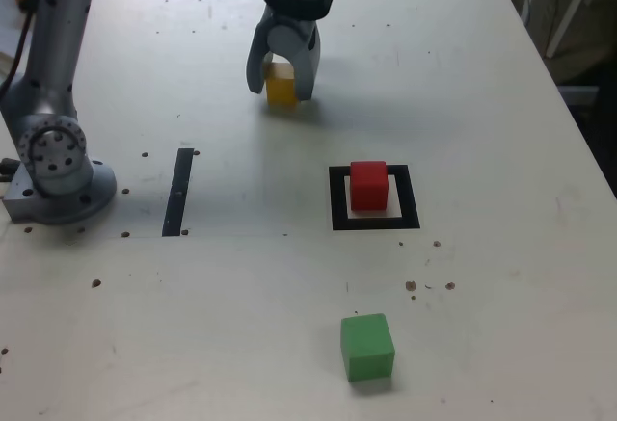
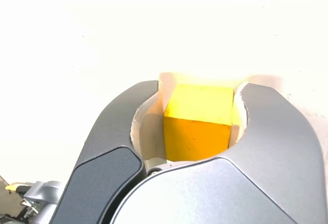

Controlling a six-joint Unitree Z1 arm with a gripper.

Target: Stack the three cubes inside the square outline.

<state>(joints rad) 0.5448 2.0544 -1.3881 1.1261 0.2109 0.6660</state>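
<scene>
Item, one gripper (image 1: pixel 282 79), mine to run from afar: lowered at the far part of the table (image 1: pixel 222 276) in the exterior view, its two curved fingers one on either side of the yellow cube (image 2: pixel 199 121). Jaws: part-way apart, the cube between them; in the wrist view one finger lies close beside a face of it, the other with a little more room, and whether either presses on it I cannot tell. Item, one yellow cube, upright, its top and one side face showing to my wrist camera. Item, one red cube (image 1: pixel 369 187), upright within the square outline (image 1: pixel 409 197), set toward the outline's far side, its top overlapping the far black edge as I see it. Item, one green cube (image 1: pixel 367 348), alone on the table, nearer the exterior camera than the outline and well apart from it, turned slightly askew. Item, one black strip (image 1: pixel 178 193), flat on the table, between the arm's base (image 1: pixel 60 185) and the outline. Item, small dark specks, scattered over the pale tabletop.
</scene>
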